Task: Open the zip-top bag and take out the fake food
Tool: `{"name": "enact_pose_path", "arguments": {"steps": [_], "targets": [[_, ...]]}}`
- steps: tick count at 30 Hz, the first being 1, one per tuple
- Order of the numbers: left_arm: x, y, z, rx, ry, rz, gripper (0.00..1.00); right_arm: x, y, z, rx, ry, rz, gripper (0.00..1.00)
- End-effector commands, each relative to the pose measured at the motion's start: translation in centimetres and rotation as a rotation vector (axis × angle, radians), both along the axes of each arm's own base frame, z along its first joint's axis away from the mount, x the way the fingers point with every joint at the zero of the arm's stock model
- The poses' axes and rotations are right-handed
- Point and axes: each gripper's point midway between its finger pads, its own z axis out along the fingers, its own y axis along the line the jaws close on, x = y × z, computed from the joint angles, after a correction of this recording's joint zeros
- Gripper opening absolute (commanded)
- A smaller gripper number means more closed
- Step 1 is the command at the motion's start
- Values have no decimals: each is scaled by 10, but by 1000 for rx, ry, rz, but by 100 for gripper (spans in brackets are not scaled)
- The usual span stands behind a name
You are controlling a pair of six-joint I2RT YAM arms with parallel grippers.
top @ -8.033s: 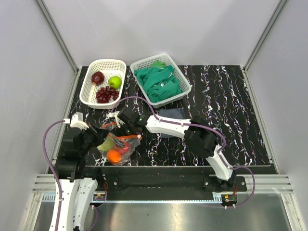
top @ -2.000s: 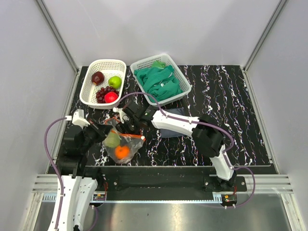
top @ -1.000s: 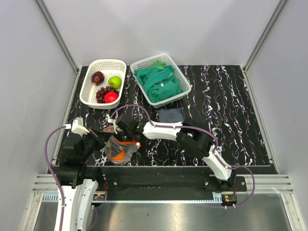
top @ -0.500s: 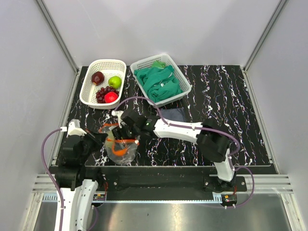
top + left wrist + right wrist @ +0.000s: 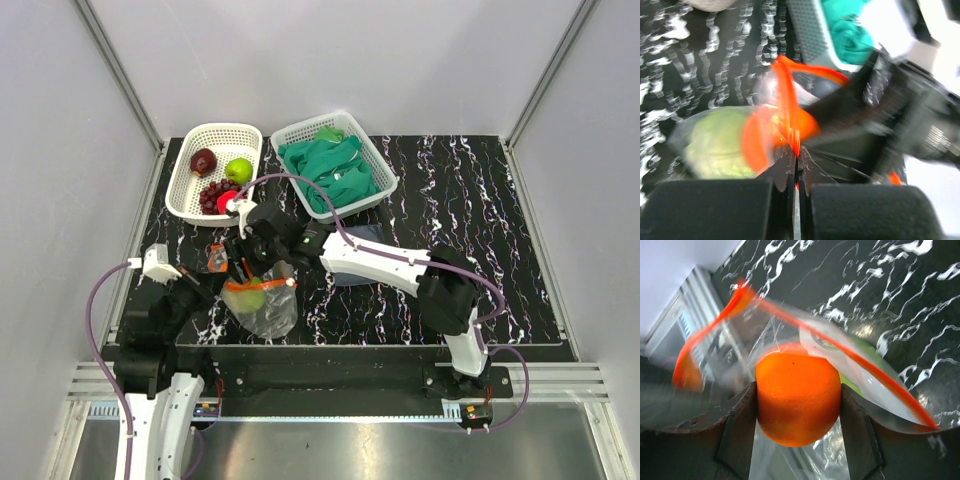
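right gripper [image 5: 797,439]: clamped around orange [image 5: 797,397], at the bag mouth
left gripper [image 5: 795,167]: pinched tight on zip strip [image 5: 786,100]
zip-top bag [image 5: 268,310]: table's 7 o'clock, mouth open, cabbage [image 5: 715,145] inside
white basket [image 5: 178,203]: 11 o'clock, green apple [image 5: 238,170] inside

Two baskets stand at the desk's [image 5: 470,220] far edge — fruit [image 5: 238,170] in the left basket [image 5: 180,196], cloths [image 5: 335,170] in the right basket [image 5: 386,184], a square cloth [image 5: 365,236] just before it. Front left, the zip-top bag [image 5: 270,312] sits between left hand [image 5: 794,162] and right hand [image 5: 797,405] — cabbage [image 5: 715,145] inside, orange [image 5: 797,390] at its mouth.
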Motion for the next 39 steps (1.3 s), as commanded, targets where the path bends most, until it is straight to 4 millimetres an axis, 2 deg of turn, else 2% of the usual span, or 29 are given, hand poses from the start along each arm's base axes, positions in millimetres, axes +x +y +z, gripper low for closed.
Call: {"name": "enact_pose_path", "arguments": {"steps": [1,3,8,9,11,12,13,14,16,20,23,25,26,27,28,29,30,31,32,33,34,35,36,37,38,39], "targets": [[-1,-27,38,-24,-130,-178,0,23,22,22,66,-23,-79,37],[-2,-26,35,-15,-114,-178,0,25,22,32,86,-19,-91,38],[0,-15,16,9,-30,-112,0,14,15,59,124,-19,-69,38],[0,-13,14,17,-21,-104,0,11,9,73,143,-29,-64,38],[0,-4,7,35,22,-47,0,2,3,81,157,-24,-33,38],[0,0,5,34,39,-18,0,-4,-1,96,186,-30,-12,38],[2,9,3,48,55,33,0,-13,-3,99,195,-13,30,38],[1,12,2,51,63,52,0,-19,-8,112,217,-20,46,38],[3,17,2,50,60,90,0,-25,-13,119,231,-19,62,38],[4,17,3,46,55,90,0,-23,-21,140,263,-58,47,38],[5,15,0,45,70,79,0,-20,-16,153,301,-88,56,39],[5,16,0,48,70,83,0,-14,-12,168,334,-114,52,39],[5,17,-1,49,73,89,0,-8,-7,165,329,-122,46,39],[6,19,-1,52,73,101,0,4,-7,178,349,-157,20,39],[5,20,-1,55,72,110,0,13,-5,180,349,-188,8,40],[4,22,-4,59,88,117,0,25,-1,172,333,-196,-9,40],[4,26,-6,62,97,142,0,43,-3,184,357,-224,-40,40],[2,28,-8,64,110,155,0,57,-3,184,357,-245,-56,40],[1,29,-10,62,119,168,0,73,2,170,337,-249,-78,40],[1,31,-11,59,121,179,0,85,4,179,351,-277,-103,40],[1,31,-12,58,123,184,0,108,-1,177,347,-301,-133,40],[1,32,-12,58,123,186,0,125,7,155,325,-291,-149,40],[1,33,-13,59,125,192,0,136,8,167,355,-308,-157,40],[1,33,-13,59,128,193,0,153,7,163,355,-316,-168,40],[1,33,-14,57,130,193,0,168,14,138,327,-308,-171,40],[1,33,-14,57,130,197,0,179,17,151,355,-341,-186,40]]}}
